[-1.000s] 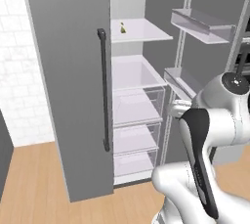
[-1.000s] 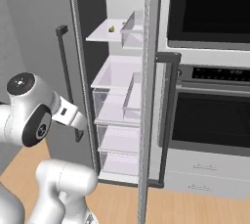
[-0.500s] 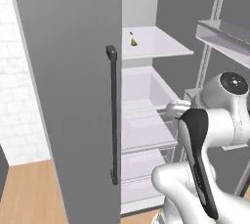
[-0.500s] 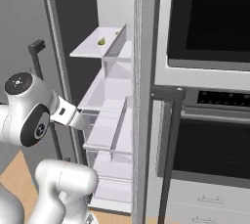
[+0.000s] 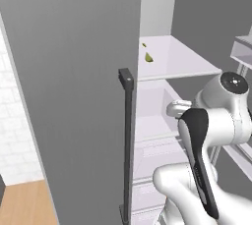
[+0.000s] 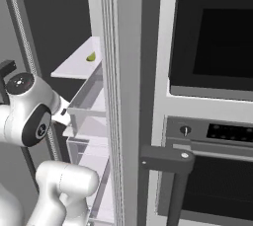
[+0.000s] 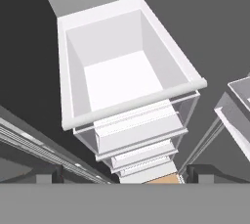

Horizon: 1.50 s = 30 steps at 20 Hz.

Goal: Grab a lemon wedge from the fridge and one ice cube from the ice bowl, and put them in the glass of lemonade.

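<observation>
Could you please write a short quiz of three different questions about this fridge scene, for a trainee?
1. True or false: the lemon wedge lies on the white upper shelf of the fridge.
2. Multiple choice: what is beside the fridge in the right base view? A) a sink B) a black built-in oven C) a window
3. Fill in: in the hand view the pincer looks down into a clear ____ with nothing in it.

Key: 1 true; 2 B; 3 drawer
</observation>
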Motion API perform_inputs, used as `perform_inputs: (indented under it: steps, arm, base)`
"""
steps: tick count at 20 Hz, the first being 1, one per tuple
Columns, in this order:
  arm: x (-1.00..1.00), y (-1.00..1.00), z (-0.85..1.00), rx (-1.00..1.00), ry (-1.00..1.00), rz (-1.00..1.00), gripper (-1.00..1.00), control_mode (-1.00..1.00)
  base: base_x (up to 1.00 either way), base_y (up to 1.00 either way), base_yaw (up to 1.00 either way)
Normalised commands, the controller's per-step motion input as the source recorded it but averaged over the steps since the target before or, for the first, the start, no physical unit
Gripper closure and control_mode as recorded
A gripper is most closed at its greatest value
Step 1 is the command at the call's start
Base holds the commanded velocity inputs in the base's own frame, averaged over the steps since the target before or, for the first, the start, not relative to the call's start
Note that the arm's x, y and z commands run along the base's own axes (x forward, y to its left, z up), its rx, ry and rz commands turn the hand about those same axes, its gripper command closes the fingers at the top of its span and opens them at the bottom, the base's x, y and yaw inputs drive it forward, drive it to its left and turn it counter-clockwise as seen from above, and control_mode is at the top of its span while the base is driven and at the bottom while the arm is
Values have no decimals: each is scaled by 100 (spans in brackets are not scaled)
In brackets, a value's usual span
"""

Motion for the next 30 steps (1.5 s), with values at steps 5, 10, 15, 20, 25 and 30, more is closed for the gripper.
perform_inputs:
  steps: [5,10,15,20,25,30]
  arm:
    - [0,0,0,0,0,0,-100,100]
    - [22,0,0,0,2,0,-100,-100]
    - [53,0,1,0,0,5,-100,-100]
    - [37,2,27,0,-3,10,-100,-100]
    - [1,0,63,0,0,8,-100,-100]
    - [7,14,58,0,0,7,-100,-100]
  base:
    - [92,-17,0]
    - [41,-3,0]
    - [0,0,0]
    - [0,0,0]
    - [0,0,0]
    - [0,0,0]
